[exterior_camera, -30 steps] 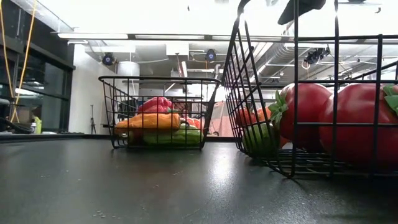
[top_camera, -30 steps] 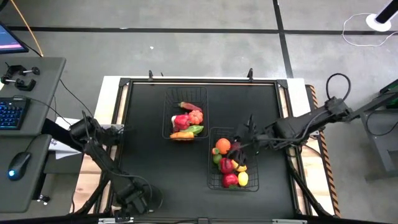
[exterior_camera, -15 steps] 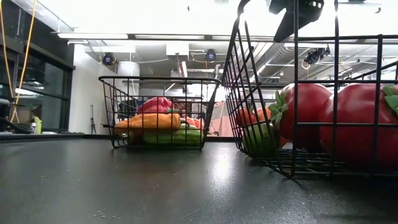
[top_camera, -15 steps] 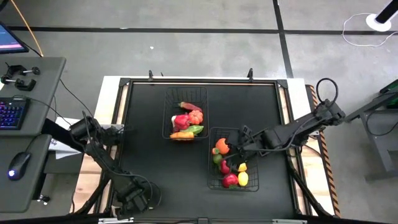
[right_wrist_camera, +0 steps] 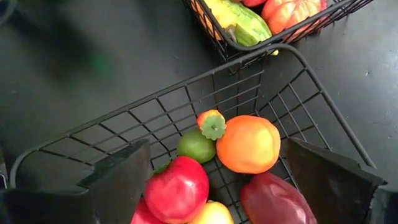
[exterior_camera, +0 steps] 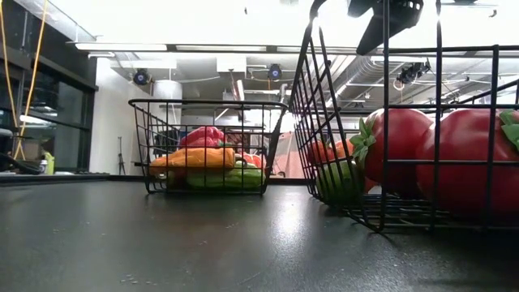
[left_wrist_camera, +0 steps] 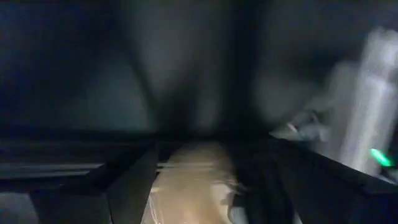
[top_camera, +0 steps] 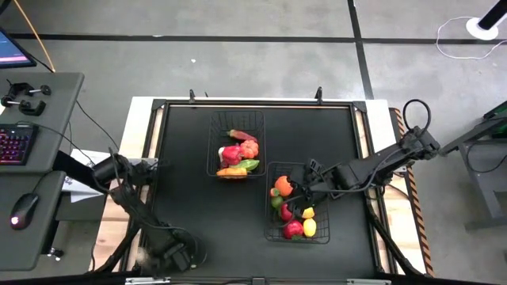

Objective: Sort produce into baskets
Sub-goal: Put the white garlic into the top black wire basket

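Two black wire baskets stand on the black table. The far basket (top_camera: 215,147) holds red, orange and green produce (top_camera: 238,152). The nearer right basket (top_camera: 267,207) holds an orange (right_wrist_camera: 248,144), a lime (right_wrist_camera: 196,146), a red apple (right_wrist_camera: 177,188), a dark red piece (right_wrist_camera: 273,199) and yellow pieces. My right gripper (top_camera: 301,190) hangs open above this basket's far end, fingers on either side of the orange and well above it, with nothing between them. My left gripper (top_camera: 170,255) is open at the table's near left corner.
The table's left half (top_camera: 182,174) is bare black surface around the far basket. The two baskets nearly touch, corner to corner (right_wrist_camera: 230,46). A desk with keyboard and mouse (top_camera: 24,150) stands left of the table. The low view looks through the nearer basket's mesh (exterior_camera: 389,122).
My right gripper has come down toward the nearer basket and a little toward the table's left, still open, then held still. My left gripper has sunk a little at the near left corner. The produce and baskets have not moved.
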You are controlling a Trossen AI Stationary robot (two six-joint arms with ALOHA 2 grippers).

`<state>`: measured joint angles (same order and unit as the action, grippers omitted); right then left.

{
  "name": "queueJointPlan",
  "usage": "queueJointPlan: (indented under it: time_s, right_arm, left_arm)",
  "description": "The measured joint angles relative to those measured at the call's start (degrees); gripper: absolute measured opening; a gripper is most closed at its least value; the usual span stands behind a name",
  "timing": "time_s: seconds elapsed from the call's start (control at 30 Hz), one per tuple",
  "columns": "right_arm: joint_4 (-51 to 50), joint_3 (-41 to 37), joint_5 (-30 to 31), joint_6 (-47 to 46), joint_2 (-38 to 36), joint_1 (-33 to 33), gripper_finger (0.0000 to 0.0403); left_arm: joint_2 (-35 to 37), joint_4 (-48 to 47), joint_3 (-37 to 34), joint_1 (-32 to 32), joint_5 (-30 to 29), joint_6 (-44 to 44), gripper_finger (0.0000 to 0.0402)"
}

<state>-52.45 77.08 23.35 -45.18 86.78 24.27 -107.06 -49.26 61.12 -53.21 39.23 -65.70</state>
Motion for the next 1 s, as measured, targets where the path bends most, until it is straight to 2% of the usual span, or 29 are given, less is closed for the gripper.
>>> queueJointPlan:
  time_s: [0.1,0.3,0.43,0.53,0.77,0.9,1.0]
  right_arm:
    - [0.0,0.0,0.1,0.0,0.0,0.0,0.0367]
    - [0.0,0.0,0.1,-1.1,0.0,-0.3,0.0367]
    - [0.0,0.0,0.1,-1.4,0.0,-0.3,0.0367]
    - [0.0,0.0,0.1,-1.5,0.0,-0.3,0.0367]
    - [0.2,0.0,0.3,-3.0,0.0,-0.3,0.0367]
    - [0.4,0.0,0.4,-4.6,0.0,-0.3,0.0367]
    - [0.4,0.0,0.5,-5.9,0.0,-0.3,0.0367]
  left_arm:
    - [0.0,-5.1,-0.2,2.4,-4.7,0.3,0.0309]
    - [0.1,-7.3,0.0,9.2,-10.3,5.3,0.0309]
    - [1.1,-8.3,2.9,12.4,-14.5,9.6,0.0309]
    - [2.3,-13.7,5.1,13.5,-19.0,10.9,0.0309]
    - [6.7,-24.7,4.7,12.5,-24.8,7.9,0.0309]
    - [10.4,-26.0,1.9,11.3,-28.3,6.6,0.0309]
    - [14.1,-25.8,-2.5,11.9,-28.9,1.3,0.0309]
